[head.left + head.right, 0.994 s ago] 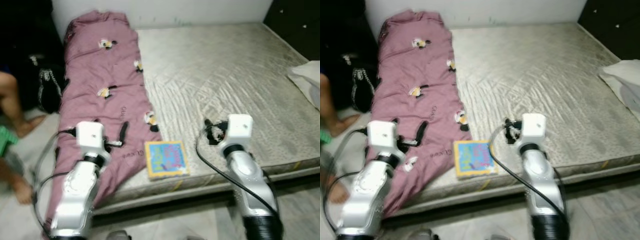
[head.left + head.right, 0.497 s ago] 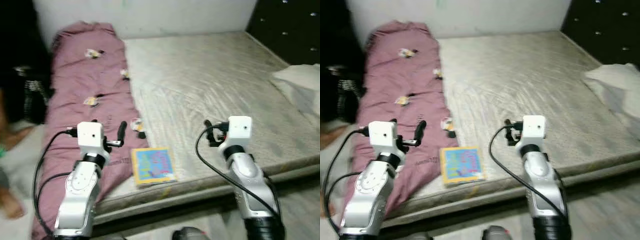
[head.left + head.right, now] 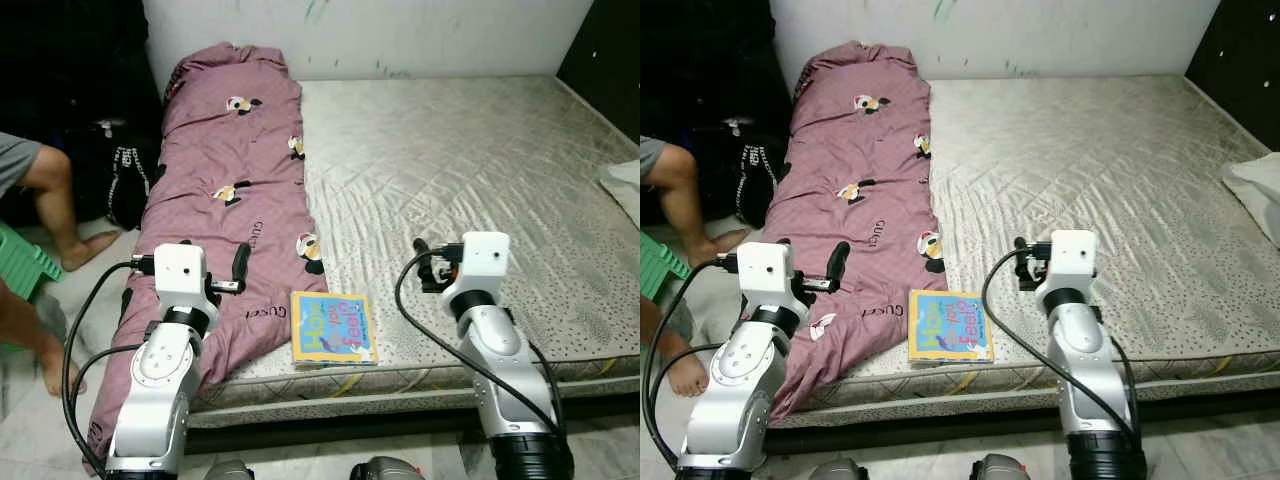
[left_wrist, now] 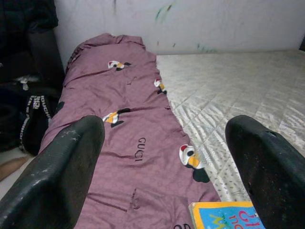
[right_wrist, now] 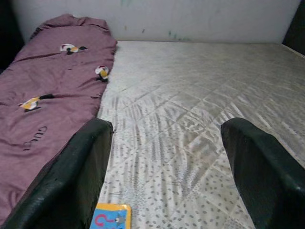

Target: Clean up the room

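A mauve blanket [image 3: 225,165] printed with small cartoon figures lies along the left side of a bare grey mattress [image 3: 480,150] and hangs over its front corner. A bright blue and yellow picture book [image 3: 333,328] rests flat at the mattress's front edge, beside the blanket. My left gripper [image 4: 167,133] is open and held over the blanket's lower end, left of the book. My right gripper [image 5: 167,133] is open above the mattress front, right of the book. Neither holds anything. The book's corner [image 4: 224,214] shows in the left wrist view.
A person's bare legs [image 3: 50,195] and a green stool [image 3: 20,272] are on the floor to the left. A black bag [image 3: 122,180] leans against the bed there. White bedding [image 3: 1258,190] lies at the mattress's right edge. A marked white wall [image 3: 400,35] backs the bed.
The camera has swung back toward the left and steadied, so the picture is sharper. Both arms keep the same pose with fingers apart. The book and blanket have not moved.
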You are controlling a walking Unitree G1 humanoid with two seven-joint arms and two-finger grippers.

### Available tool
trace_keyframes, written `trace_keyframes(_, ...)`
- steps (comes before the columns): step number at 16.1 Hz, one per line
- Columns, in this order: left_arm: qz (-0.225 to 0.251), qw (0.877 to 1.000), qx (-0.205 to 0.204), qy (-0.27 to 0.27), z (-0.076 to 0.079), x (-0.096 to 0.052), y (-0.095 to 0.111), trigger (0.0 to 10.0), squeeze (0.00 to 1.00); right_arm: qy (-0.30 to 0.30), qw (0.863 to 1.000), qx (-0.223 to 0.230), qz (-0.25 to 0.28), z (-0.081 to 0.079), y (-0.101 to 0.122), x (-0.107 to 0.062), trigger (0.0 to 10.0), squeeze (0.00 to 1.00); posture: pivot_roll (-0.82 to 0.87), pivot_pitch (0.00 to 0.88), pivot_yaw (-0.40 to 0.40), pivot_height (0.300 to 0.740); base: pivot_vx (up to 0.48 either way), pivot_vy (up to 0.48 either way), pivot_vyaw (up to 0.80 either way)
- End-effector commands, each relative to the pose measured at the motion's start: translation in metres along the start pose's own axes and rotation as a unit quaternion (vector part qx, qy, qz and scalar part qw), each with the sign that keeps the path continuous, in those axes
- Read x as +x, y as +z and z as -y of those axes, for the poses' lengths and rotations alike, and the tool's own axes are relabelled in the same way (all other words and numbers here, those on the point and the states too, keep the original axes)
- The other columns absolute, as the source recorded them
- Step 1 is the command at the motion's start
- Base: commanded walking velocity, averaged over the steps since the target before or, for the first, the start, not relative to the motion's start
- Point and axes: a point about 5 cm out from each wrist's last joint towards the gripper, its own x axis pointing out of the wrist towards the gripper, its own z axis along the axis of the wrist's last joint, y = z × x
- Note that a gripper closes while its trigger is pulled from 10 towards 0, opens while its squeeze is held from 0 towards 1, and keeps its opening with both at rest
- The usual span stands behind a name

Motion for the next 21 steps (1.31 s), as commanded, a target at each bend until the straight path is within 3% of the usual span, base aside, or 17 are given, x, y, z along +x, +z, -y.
trace_keyframes(1, 0.010, 1.000, 0.005, 0.010, -0.006, -0.001, 0.007, 10.0, 0.00, -0.007, 1.000, 0.003, 0.009, 0.002, 0.007, 0.001, 10.0, 0.00, 0.01, 0.000, -0.019, 0.740, 0.000, 0.000, 0.00)
trace_keyframes(8, -0.005, 1.000, -0.005, -0.005, 0.000, -0.011, 0.000, 10.0, 0.00, -0.018, 1.000, 0.016, -0.008, 0.003, -0.003, -0.010, 10.0, 0.00, 0.00, 0.000, -0.013, 0.740, 0.000, 0.000, -0.18)
trace_keyframes(13, -0.004, 1.000, -0.003, -0.007, 0.000, -0.011, 0.001, 10.0, 0.00, -0.012, 1.000, 0.018, -0.012, 0.000, -0.004, -0.011, 10.0, 0.00, 0.01, 0.000, -0.012, 0.691, 0.000, 0.000, 0.00)
trace_keyframes(19, -0.002, 1.000, -0.002, -0.012, 0.002, -0.010, 0.002, 10.0, 0.00, -0.004, 1.000, 0.013, -0.016, -0.001, -0.005, -0.010, 10.0, 0.00, 0.01, 0.000, -0.015, 0.691, 0.000, 0.000, 0.00)
trace_keyframes(21, -0.001, 1.000, -0.003, -0.012, 0.003, -0.009, 0.002, 10.0, 0.00, -0.001, 1.000, 0.012, -0.016, -0.001, -0.005, -0.010, 10.0, 0.00, 0.01, 0.000, -0.017, 0.672, 0.000, 0.000, 0.00)
